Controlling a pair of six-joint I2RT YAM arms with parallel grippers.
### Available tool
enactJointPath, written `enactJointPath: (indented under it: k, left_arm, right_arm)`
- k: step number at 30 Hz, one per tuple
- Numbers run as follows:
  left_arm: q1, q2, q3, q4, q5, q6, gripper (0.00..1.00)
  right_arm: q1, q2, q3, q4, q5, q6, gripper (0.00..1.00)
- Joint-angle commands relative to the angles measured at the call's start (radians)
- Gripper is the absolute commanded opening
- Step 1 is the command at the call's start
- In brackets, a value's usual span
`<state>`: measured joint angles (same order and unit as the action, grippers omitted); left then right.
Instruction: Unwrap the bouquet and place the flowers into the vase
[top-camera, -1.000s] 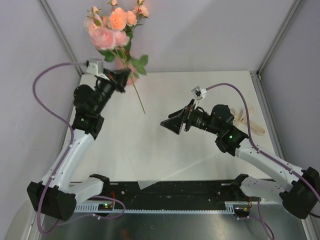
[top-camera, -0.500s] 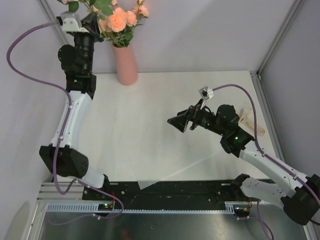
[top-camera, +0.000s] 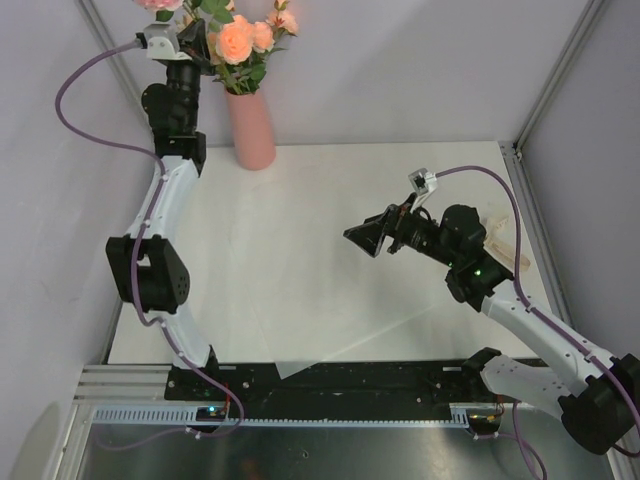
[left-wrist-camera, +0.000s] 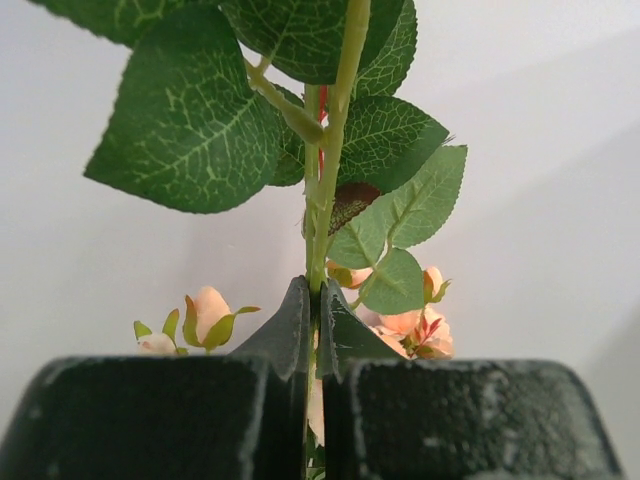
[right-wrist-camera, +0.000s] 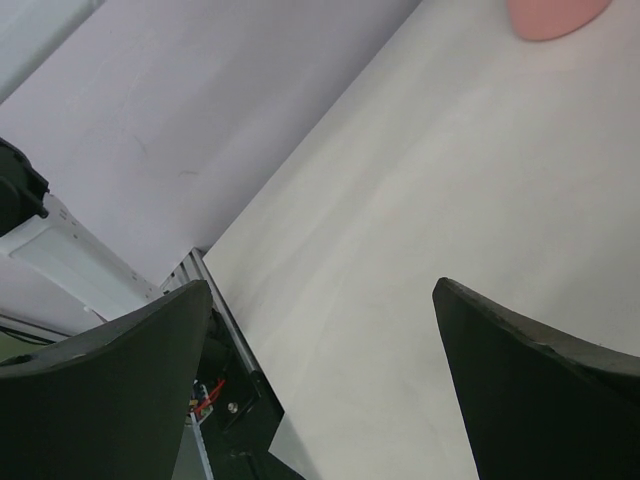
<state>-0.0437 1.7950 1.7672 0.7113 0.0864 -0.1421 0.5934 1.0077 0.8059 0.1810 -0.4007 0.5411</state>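
white matte desk fills the floor of a booth with pale grey walls and metal corner posts. the salmon-pink vase stands upright at the desk's far edge, left of centre, with the flowers rising from its mouth. a bit of cream ribbon lies on the desk behind the right arm.

the left pincer is up beside the blooms, above the vase, closed tight on 1 thin green stem that rises leafy from between its jaws. where that stem's lower end sits cannot be told. the right pincer hangs over the desk's right half, spread wide and holding nothing.

1 second ago the left arm was folded low, carrying the rose slanted over the desk in front of the vase. it has since stretched tall and brought the rose up by the bunch. the right pincer has drifted slightly rightward, its gape unchanged.
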Motion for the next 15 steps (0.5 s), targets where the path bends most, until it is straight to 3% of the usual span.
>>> enactJointPath:
  k: [1,15]
  left_arm:
    - [0.013,0.048,0.081,0.155,0.028,0.006,0.00]
    - [0.018,0.087,-0.049,0.182,0.120,0.044,0.00]
  right_arm:
    - [-0.010,0.000,0.000,0.025,-0.022,-0.006,0.99]
    - [-0.018,0.001,0.001,0.017,-0.032,0.009,0.99]
